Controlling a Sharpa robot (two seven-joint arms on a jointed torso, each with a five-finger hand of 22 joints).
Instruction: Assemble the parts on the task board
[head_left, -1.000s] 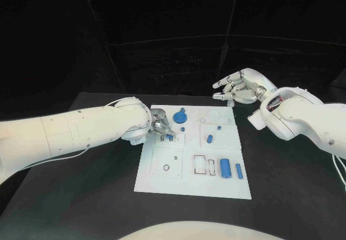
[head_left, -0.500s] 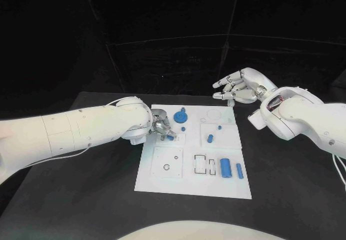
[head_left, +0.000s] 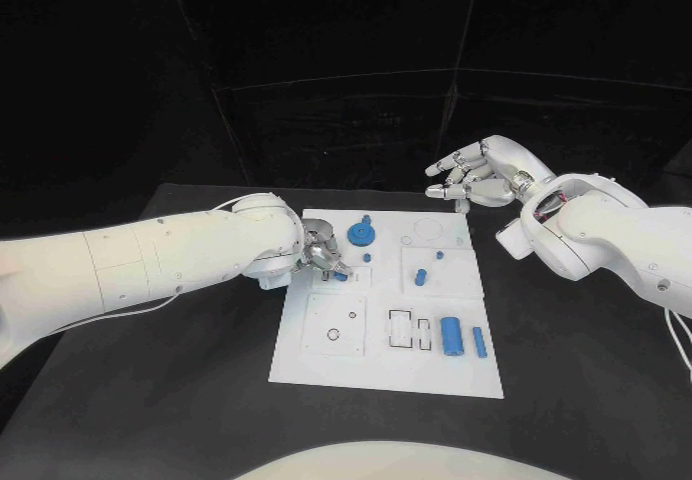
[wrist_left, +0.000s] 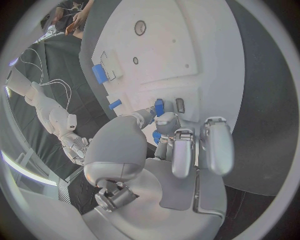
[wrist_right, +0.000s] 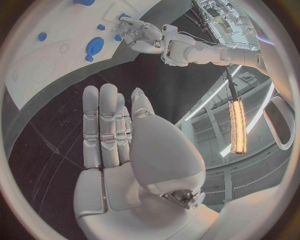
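Observation:
The white task board (head_left: 325, 300) lies in the middle of the table. My left hand (head_left: 320, 252) is low over its far left part, and thumb and a finger pinch a small blue part (wrist_left: 159, 107) beside two small slots (wrist_left: 180, 105). That hand (wrist_right: 140, 32) also appears in the right wrist view. A round blue gear (head_left: 361, 236) stands just right of it. An oblong blue piece (head_left: 420, 277), a blue cylinder (head_left: 451, 337) and a blue bar (head_left: 477, 342) lie further right. My right hand (head_left: 483, 175) hangs raised beyond the board's far right corner, fingers apart, holding nothing.
Two tiny blue pieces (head_left: 368, 258) (head_left: 438, 254) sit on the far half of the board. Rectangular recesses (head_left: 407, 330) and a round hole (head_left: 333, 335) are on its near half. Black table (head_left: 159, 380) surrounds the board on every side.
My left hand has shifted very slightly over the board's far left slots. The right hand has stayed where it was.

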